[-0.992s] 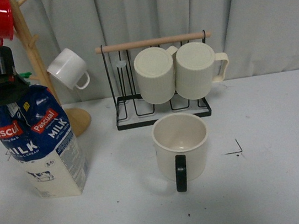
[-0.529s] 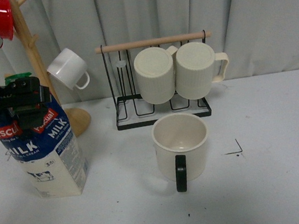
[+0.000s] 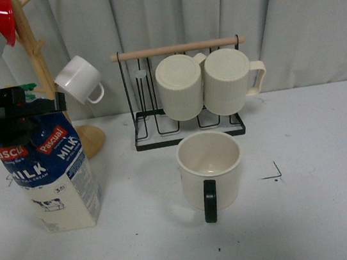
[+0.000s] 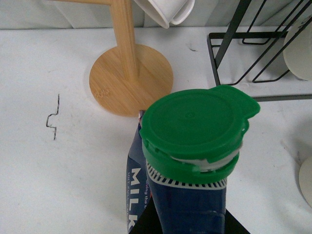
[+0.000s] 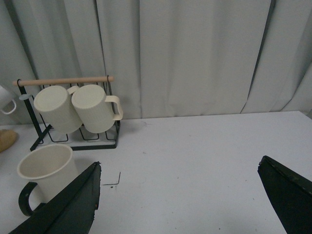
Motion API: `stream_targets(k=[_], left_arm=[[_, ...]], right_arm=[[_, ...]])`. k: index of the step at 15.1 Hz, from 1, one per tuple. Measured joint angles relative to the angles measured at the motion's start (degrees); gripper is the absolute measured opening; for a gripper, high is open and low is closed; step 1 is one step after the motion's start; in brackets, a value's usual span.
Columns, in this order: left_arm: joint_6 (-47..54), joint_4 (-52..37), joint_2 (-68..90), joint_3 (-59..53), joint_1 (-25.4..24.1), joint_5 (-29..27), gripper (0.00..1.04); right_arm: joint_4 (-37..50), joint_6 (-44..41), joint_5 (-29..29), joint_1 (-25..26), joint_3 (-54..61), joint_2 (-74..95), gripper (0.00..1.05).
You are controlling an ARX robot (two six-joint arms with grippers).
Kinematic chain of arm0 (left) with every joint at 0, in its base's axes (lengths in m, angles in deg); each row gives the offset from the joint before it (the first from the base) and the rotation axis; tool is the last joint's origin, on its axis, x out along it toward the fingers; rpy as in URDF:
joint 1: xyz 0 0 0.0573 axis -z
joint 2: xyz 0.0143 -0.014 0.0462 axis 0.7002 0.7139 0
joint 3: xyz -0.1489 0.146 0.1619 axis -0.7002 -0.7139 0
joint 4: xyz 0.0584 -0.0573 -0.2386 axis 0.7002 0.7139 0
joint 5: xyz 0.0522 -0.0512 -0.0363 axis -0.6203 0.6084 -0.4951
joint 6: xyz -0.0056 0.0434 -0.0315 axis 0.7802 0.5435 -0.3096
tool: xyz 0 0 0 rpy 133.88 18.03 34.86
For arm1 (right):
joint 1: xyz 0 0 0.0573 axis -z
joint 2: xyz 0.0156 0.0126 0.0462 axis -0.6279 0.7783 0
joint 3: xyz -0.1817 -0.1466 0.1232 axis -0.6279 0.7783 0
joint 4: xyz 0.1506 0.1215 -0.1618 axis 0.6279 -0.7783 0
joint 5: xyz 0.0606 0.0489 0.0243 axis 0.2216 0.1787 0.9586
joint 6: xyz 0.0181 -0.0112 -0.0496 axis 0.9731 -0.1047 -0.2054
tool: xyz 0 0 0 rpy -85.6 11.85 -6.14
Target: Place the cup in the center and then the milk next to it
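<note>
The white table (image 3: 327, 212) is occupied by the milk (image 3: 58, 185) at the left and the cup (image 3: 210, 167) near the middle. A rack (image 3: 156, 146) and a tree base (image 3: 91, 139) are set behind them.

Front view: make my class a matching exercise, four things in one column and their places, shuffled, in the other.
Things:
1. milk carton
2. cup with black handle
3. small white cup
4. left ribbed mug

Places:
A. hung on the wire rack
B. standing on the table, far left
C. hung on the wooden tree
D. standing on the table, in front of the rack

Pairs: 1-B, 2-D, 3-C, 4-A.
</note>
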Motion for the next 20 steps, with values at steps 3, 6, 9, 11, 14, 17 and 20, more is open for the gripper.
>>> stream_targets(k=[3,6,9,11,14,17,20], left_arm=[[-0.37,1.53,-0.68,0.9,2.62,-2.45,0.04],[-1.44,1.44,-0.68,3.74,6.27,-3.91,0.04],[-3.28,0.24,-0.48,5.38,9.62,-5.73,0.04],[-4.09,-0.57,1.22,5.44,11.69,-7.17,0.04],[-4.81,-1.03,3.56,5.44,13.88,-8.74,0.04],[-5.27,-1.77,3.63,5.75,15.54,-10.34,0.04],[-5.88,-1.64,4.57,5.77,16.98,-11.39,0.04]], right_arm=[[0.02,0.0,0.0,0.0,0.0,0.0,0.98],[0.02,0.0,0.0,0.0,0.0,0.0,0.98],[0.02,0.0,0.0,0.0,0.02,0.0,0.98],[0.0,0.0,0.0,0.0,0.0,0.0,0.98],[0.0,0.0,-0.02,0.0,0.0,0.0,0.98],[0.02,0.0,0.0,0.0,0.0,0.0,0.98],[0.0,0.0,-0.02,0.0,0.0,0.0,0.98]])
